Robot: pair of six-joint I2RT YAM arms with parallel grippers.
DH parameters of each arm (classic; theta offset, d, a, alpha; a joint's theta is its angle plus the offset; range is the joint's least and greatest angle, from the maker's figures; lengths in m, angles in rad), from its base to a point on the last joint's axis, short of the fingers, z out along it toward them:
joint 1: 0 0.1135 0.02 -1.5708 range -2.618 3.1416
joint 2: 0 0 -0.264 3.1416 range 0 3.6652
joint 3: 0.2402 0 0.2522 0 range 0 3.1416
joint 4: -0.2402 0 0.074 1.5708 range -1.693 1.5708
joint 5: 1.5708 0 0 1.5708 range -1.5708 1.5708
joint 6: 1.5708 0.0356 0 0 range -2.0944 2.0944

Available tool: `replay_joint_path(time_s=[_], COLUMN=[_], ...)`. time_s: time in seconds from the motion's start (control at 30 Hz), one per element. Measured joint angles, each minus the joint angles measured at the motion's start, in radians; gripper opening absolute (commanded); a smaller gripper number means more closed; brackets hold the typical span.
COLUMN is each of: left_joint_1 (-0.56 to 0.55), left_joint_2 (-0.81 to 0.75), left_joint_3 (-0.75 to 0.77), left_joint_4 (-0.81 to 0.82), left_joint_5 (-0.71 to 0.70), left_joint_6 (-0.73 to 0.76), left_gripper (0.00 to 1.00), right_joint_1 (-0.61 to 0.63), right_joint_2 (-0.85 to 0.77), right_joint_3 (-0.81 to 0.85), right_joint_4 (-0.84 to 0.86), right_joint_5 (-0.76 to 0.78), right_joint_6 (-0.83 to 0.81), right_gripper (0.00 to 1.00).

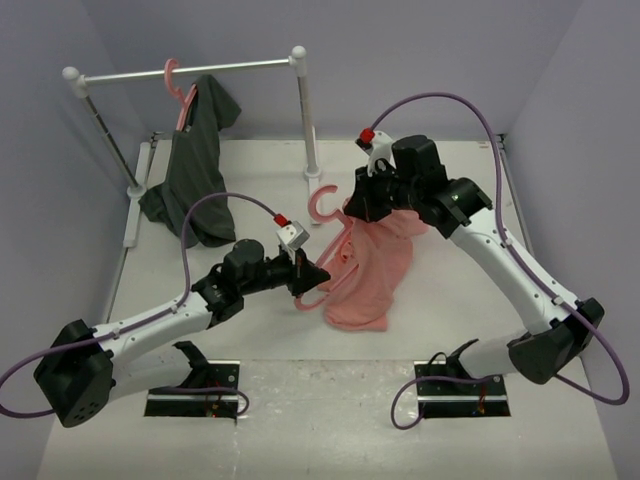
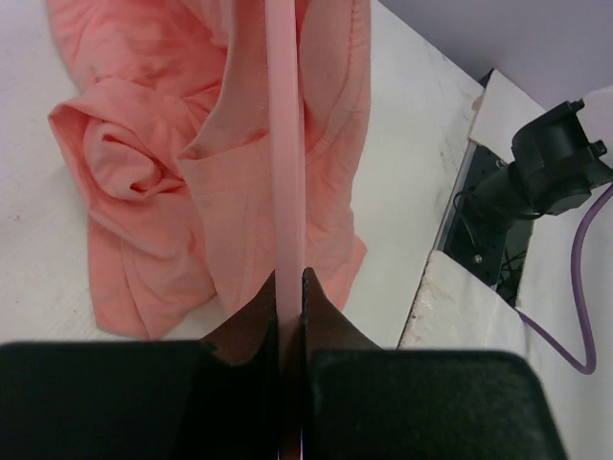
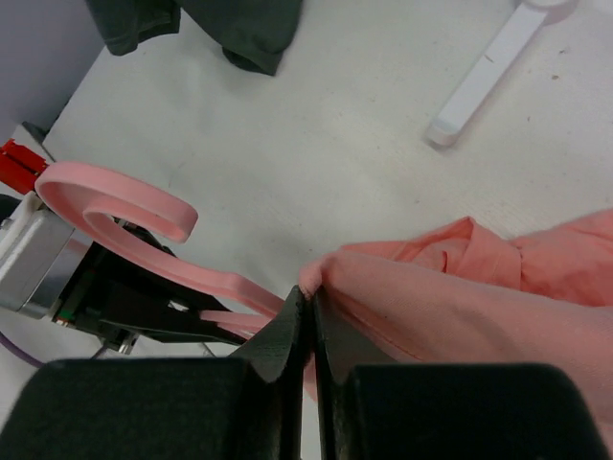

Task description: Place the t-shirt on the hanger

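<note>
The salmon-pink t-shirt (image 1: 372,268) hangs crumpled in the table's middle, its lower part resting on the table. My right gripper (image 1: 368,212) is shut on a fold of its upper edge; the pinch shows in the right wrist view (image 3: 311,299), with the shirt (image 3: 460,287) spreading right. The thin pink hanger (image 1: 328,206) has its hook just left of that gripper and runs down into the shirt. My left gripper (image 1: 312,275) is shut on the hanger's bar, seen in the left wrist view (image 2: 289,276) as a pink strip (image 2: 283,144) over the shirt (image 2: 153,192).
A white clothes rail (image 1: 185,72) stands at the back left with a dark grey shirt (image 1: 195,165) on a second pink hanger (image 1: 178,88). The rail's right post (image 1: 308,120) stands just behind the hook. Arm base plates (image 1: 195,392) sit at the near edge.
</note>
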Motion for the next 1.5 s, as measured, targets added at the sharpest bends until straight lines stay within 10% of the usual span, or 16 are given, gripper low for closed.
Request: replay_joint_path(time_s=[0.5, 1.17, 1.5], left_joint_1=[-0.007, -0.007, -0.007], left_joint_2=[0.030, 0.135, 0.116], left_joint_3=[-0.117, -0.114, -0.094], left_joint_4=[0.206, 0.312, 0.311], left_joint_5=[-0.078, 0.019, 0.120], left_joint_6=[-0.022, 0.182, 0.395], left_gripper=[0.00, 0.00, 0.00], right_joint_1=[-0.018, -0.048, -0.048], right_joint_2=[-0.129, -0.283, -0.365], right_joint_3=[-0.054, -0.271, -0.351], right_joint_4=[-0.008, 0.041, -0.019], right_joint_5=[0.112, 0.079, -0.029], right_joint_6=[-0.016, -0.760, -0.967], right_gripper=[0.64, 0.74, 0.54])
